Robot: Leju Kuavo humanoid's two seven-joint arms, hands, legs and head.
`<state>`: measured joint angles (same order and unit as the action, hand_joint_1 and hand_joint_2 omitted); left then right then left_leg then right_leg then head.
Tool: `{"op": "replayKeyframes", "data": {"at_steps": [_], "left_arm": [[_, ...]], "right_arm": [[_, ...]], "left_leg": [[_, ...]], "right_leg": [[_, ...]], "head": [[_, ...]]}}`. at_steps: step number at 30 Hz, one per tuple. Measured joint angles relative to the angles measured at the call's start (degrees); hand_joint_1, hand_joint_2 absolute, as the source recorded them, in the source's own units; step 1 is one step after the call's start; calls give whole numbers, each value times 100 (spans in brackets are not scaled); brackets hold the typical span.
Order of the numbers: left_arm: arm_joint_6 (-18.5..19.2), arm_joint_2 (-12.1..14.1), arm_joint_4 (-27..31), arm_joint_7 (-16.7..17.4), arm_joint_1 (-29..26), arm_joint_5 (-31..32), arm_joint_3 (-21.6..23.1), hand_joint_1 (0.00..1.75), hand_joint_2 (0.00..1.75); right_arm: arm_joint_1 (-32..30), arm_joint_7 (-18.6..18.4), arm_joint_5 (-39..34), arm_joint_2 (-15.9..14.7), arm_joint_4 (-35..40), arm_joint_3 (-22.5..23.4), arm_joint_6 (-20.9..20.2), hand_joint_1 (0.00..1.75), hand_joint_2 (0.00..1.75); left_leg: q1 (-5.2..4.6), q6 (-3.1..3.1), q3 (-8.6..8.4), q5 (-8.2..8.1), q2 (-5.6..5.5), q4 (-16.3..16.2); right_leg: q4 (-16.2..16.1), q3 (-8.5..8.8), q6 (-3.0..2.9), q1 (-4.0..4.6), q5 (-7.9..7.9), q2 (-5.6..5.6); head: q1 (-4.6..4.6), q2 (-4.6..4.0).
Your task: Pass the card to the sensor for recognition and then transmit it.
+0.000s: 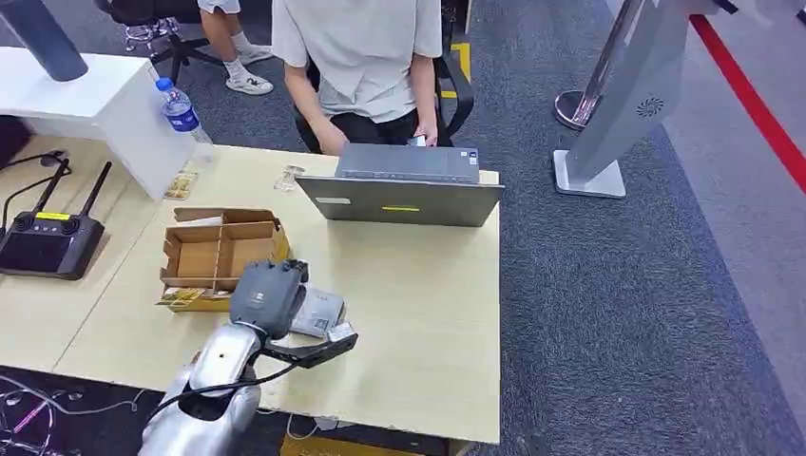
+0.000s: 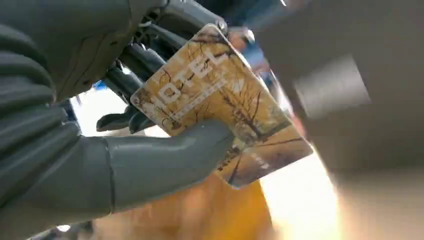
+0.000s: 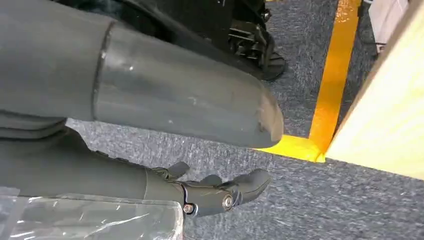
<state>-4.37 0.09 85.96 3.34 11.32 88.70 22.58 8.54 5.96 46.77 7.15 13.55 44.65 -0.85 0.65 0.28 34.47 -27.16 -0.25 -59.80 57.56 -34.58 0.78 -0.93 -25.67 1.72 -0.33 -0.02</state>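
**Hotel card pinched in our left hand above the desk**

Our left hand (image 1: 269, 296) holds a thin, stiff hotel card (image 2: 220, 102) between thumb and fingers, over the small grey sensor (image 1: 318, 312) on the wooden table (image 1: 428, 313). We judge it light and slick (likely plastic), best pinched near one edge. Our right hand (image 3: 220, 192) hangs beside the table, fingers apart and holding nothing

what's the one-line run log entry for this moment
left robot hand: holds hotel card above table | right robot hand: open, hanging beside table | card box: near left robot hand
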Motion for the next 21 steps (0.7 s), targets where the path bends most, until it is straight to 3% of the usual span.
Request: {"op": "replayKeyframes", "data": {"at_steps": [3,7,12,18,19,21], "left_arm": [[175,13,834,-2,193,-11,-135,175,175],[728,147,1572,96,691,4,-556,175,175],[1158,603,1502,518,1395,9,-1084,175,175],[1152,914,1115,588,1718,9,-1255,175,175],[1152,931,1086,590,1741,9,-1255,0,175],[1152,966,1023,595,1789,9,-1255,0,175]], "right_arm": [[-64,22,29,0,0,40,-7,0,0],[-68,2,153,0,0,55,-39,0,0],[-36,-87,288,0,0,53,-57,0,0],[18,-133,313,0,0,53,-79,0,0],[21,-133,315,0,0,55,-87,0,0],[23,-133,335,0,0,53,-101,0,0]], "left_leg": [[0,1,1,-1,0,0],[0,0,-1,0,1,1],[3,-14,-3,9,2,3],[1,-10,-1,16,0,2],[1,-10,-1,16,0,2],[-1,-9,-1,15,0,2]], "right_leg": [[0,-1,0,0,0,1],[0,-1,-1,0,0,0],[6,-5,-5,2,3,3],[9,-3,-5,0,3,2],[9,-3,-5,-1,4,2],[8,-4,-5,-1,4,2]], "head": [[0,0],[-2,0],[0,0],[0,0],[0,0],[0,0]]}}
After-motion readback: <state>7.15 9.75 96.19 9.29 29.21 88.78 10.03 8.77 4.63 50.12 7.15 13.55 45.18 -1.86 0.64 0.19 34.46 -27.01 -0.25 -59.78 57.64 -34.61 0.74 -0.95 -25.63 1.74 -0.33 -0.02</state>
